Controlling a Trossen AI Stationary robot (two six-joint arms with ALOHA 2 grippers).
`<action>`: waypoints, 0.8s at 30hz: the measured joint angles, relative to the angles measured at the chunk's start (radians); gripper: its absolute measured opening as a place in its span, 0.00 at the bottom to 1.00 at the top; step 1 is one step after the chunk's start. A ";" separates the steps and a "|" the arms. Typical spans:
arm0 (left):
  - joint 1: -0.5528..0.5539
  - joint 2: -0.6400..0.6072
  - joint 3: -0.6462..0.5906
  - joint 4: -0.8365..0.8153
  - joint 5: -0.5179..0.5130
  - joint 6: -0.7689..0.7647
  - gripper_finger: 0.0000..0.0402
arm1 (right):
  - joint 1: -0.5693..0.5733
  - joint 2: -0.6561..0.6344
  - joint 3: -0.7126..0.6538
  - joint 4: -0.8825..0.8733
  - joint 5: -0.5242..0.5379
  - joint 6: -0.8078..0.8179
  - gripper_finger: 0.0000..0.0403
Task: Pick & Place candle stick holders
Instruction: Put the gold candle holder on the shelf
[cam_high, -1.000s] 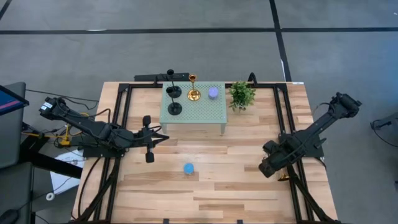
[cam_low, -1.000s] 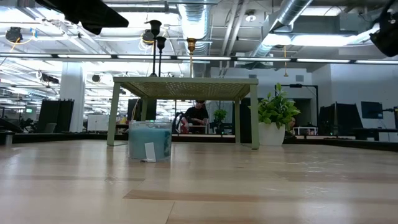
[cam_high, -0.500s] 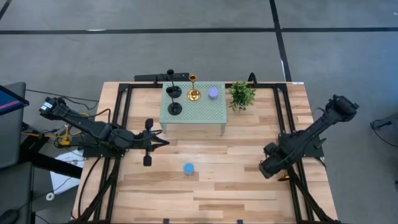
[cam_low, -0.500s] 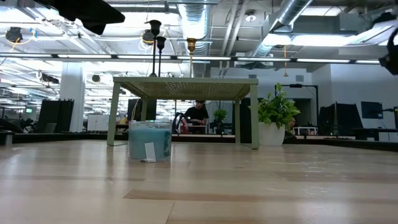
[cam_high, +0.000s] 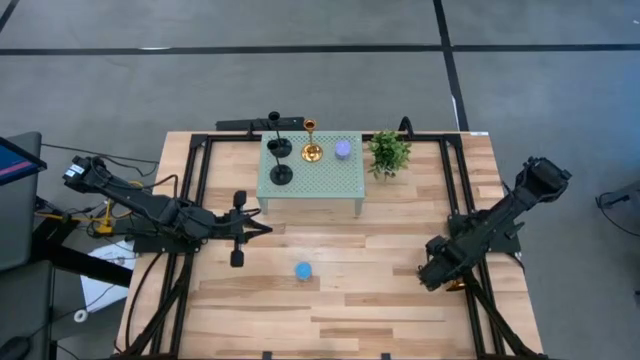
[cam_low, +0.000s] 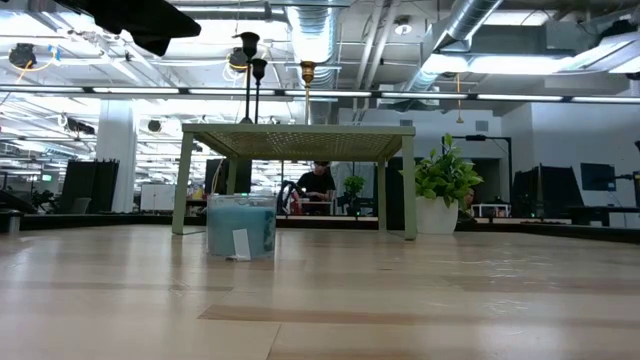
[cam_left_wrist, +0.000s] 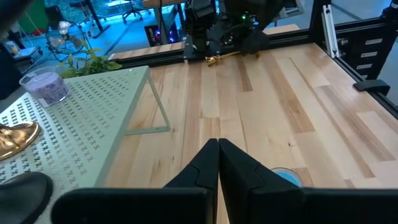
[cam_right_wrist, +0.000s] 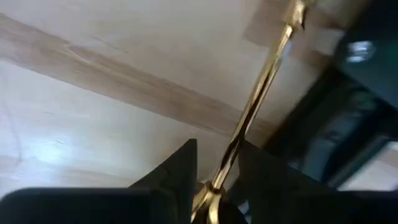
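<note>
On the small green table stand two black candle stick holders and a gold one. A second gold holder lies on its side on the wood by the right frame rail. My right gripper is low over it, pointing steeply down and open. In its wrist view its fingers stand on either side of the slim gold stem. I cannot tell whether they touch it. My left gripper hovers shut, left of the green table, with nothing in it.
A purple candle shares the green table. A potted plant stands to its right. A blue candle cup sits mid-table. Black frame rails run along both sides, and the right one is close beside the lying holder.
My right gripper has gone down toward the table by the right rail, tipping more steeply downward, and has left the low view. My left gripper has stayed in place and swung slightly at the wrist.
</note>
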 joint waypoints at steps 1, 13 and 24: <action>0.000 0.000 0.000 0.000 0.000 0.002 0.03 | 0.003 0.000 -0.009 0.022 0.002 0.010 0.26; 0.000 0.000 0.000 0.000 0.000 0.003 0.03 | 0.027 -0.001 -0.079 0.126 0.014 0.036 0.03; 0.000 0.000 0.000 0.000 0.000 0.003 0.03 | 0.027 -0.002 -0.003 0.115 0.314 -0.073 0.01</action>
